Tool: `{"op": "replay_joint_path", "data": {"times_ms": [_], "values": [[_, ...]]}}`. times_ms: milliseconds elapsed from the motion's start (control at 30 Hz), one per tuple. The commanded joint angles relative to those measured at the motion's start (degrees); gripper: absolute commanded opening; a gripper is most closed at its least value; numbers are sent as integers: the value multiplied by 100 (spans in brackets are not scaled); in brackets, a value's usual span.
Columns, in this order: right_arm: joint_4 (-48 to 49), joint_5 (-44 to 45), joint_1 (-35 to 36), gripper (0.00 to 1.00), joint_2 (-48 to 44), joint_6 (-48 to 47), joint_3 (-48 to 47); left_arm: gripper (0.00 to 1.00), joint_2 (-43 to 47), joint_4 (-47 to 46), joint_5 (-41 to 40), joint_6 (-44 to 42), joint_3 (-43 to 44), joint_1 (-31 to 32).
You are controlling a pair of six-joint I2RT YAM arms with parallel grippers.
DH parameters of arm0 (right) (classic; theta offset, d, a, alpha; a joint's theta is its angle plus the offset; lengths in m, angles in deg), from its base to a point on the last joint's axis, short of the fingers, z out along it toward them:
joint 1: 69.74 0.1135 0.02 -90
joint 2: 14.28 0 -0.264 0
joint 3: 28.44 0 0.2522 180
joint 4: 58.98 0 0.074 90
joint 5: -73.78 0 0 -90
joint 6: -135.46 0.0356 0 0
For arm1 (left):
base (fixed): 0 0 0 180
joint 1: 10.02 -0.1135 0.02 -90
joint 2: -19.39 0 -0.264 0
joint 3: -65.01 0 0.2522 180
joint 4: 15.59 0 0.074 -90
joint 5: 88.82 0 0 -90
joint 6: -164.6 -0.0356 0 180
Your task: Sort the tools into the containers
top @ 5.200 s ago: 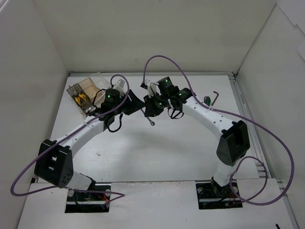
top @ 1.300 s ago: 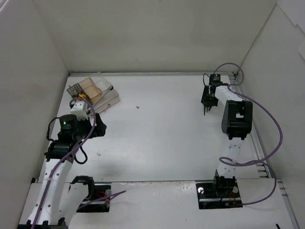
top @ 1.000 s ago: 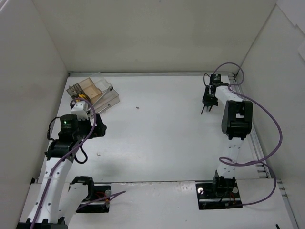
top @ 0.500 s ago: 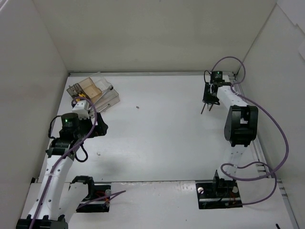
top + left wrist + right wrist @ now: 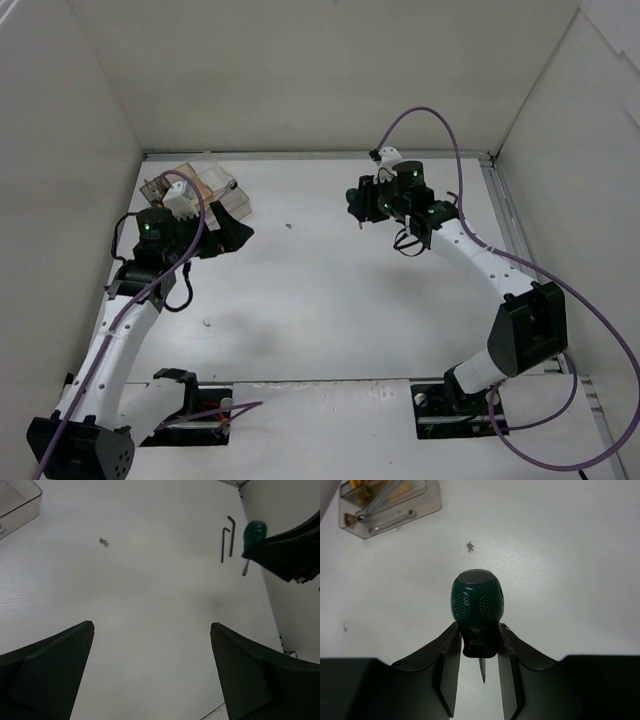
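My right gripper is shut on the green-handled screwdriver, whose handle points toward the camera and whose blade tip hangs between the fingers, above the table. In the top view this gripper hovers right of centre at the back. The left wrist view shows the same screwdriver held in the air at the right. My left gripper is open and empty, beside the clear tray. The tray holds a silver wrench and yellow pliers. Two dark hex keys lie on the table.
A tiny screw-like speck lies on the white table between the tray and the right gripper. White walls close in the back and both sides. Purple cables arch over the right arm. Black base mounts sit at the near edge.
The right arm has swung from the far right corner toward the middle, carrying the screwdriver. The left arm has reached forward, its gripper now next to the tray.
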Motion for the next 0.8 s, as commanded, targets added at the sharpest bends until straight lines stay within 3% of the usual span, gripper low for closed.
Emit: {"op": "replay_joint_path", "data": {"times_ms": [0, 367, 767], "values": [[1018, -556, 396, 0, -407, 210, 127, 98, -218, -1040, 254, 604, 402, 259], [1581, -742, 1338, 0, -592, 316, 285, 97, -1158, -1875, -456, 1264, 938, 1779], [1678, -733, 1831, 0, -663, 360, 294, 87, -1607, -1868, -950, 1264, 1264, 2202]]}}
